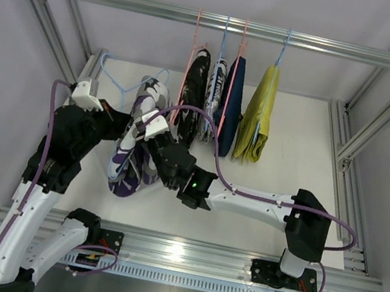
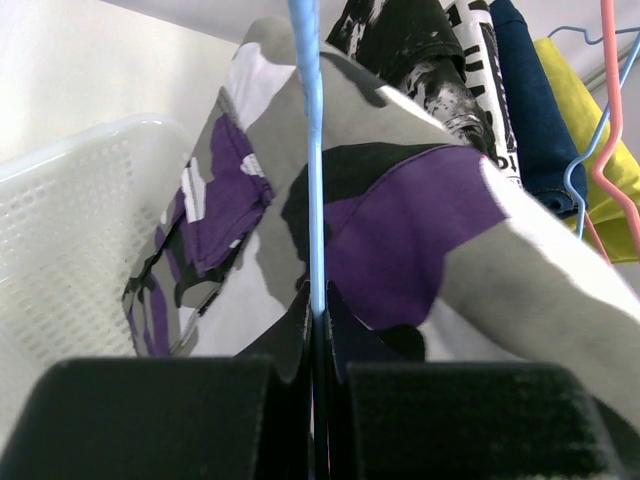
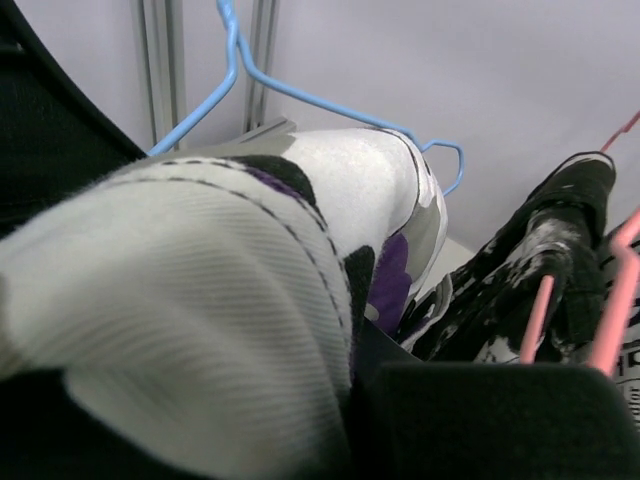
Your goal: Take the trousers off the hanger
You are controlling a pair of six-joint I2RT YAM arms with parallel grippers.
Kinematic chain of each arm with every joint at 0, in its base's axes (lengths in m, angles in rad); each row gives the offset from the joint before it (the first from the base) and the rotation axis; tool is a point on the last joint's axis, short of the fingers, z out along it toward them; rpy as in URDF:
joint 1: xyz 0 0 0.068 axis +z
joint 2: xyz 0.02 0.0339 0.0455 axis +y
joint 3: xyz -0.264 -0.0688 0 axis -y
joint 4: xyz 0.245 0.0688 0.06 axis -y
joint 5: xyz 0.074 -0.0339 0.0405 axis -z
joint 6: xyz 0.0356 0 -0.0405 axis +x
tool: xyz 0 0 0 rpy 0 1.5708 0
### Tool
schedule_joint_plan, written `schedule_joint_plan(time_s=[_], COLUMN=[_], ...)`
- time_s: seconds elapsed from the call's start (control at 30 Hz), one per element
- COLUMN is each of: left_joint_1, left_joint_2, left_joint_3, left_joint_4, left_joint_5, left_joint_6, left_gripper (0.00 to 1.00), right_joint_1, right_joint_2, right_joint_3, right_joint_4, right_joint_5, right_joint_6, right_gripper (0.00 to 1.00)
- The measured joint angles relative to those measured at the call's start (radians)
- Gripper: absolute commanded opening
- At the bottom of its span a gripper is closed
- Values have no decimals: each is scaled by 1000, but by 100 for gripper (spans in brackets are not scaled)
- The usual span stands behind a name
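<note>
Over the white table (image 1: 295, 133), left of centre, the left pincer (image 2: 318, 365) is clamped on the blue hanger (image 2: 312, 150). The right pincer (image 3: 330, 400) grips the purple trousers (image 1: 126, 172), which drape down-frame just left of it.

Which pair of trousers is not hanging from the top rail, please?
The purple-white-black patterned pair, on the blue hanger; the other four hang from the rail.

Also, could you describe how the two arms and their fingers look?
The left arm and the right arm both have white links and bulky black joints. A purple cable runs along each. The right arm shows a small green light. The fingers are black blocks.
</note>
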Motion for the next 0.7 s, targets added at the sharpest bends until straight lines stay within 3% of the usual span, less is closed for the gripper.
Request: schedule_joint_plan(time_s=[0.7], left_joint_1=[1], left_joint_2=[65], left_joint_3=[5], left_joint_4=[6], left_joint_5=[-4], left_joint_6=[-17], left_gripper=[1], right_joint_1=[-8], right_joint_2=[-139], right_joint_3=[130], right_joint_4=[-179], right_joint_5=[29], right_joint_6=[-62], right_gripper=[0])
